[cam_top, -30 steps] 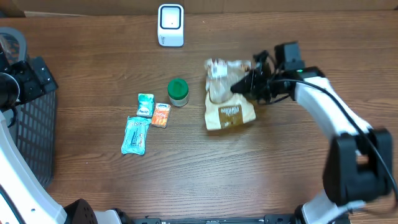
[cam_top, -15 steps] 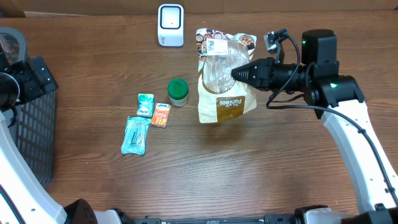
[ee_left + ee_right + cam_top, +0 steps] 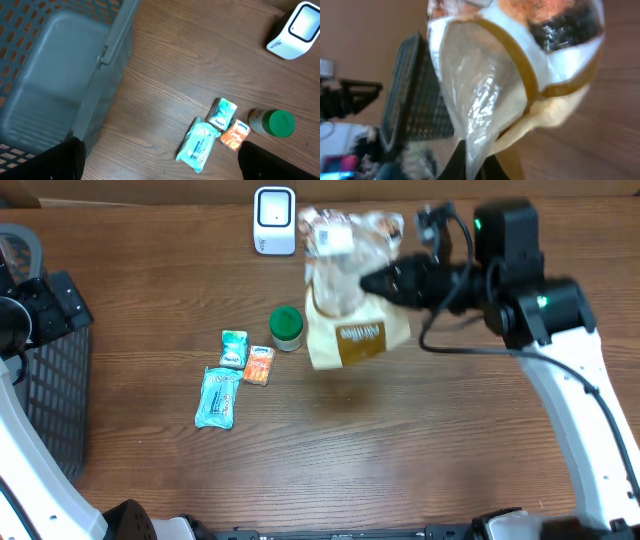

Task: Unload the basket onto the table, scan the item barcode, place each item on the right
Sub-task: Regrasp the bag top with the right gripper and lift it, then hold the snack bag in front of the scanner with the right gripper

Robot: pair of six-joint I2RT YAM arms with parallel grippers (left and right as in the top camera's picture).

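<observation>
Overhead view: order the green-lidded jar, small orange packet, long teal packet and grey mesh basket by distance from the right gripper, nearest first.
1. Green-lidded jar: just left of the right gripper and the clear bread bag in its fingers.
2. Small orange packet: further left, toward the near edge.
3. Long teal packet: beyond the orange one.
4. Grey mesh basket: far left edge.

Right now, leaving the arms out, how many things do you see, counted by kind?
Packets: 3 (small teal packet, orange packet, large teal packet)
Green-lidded jar: 1
Food bag: 1
Scanner: 1
Basket: 1
Total: 7
</observation>
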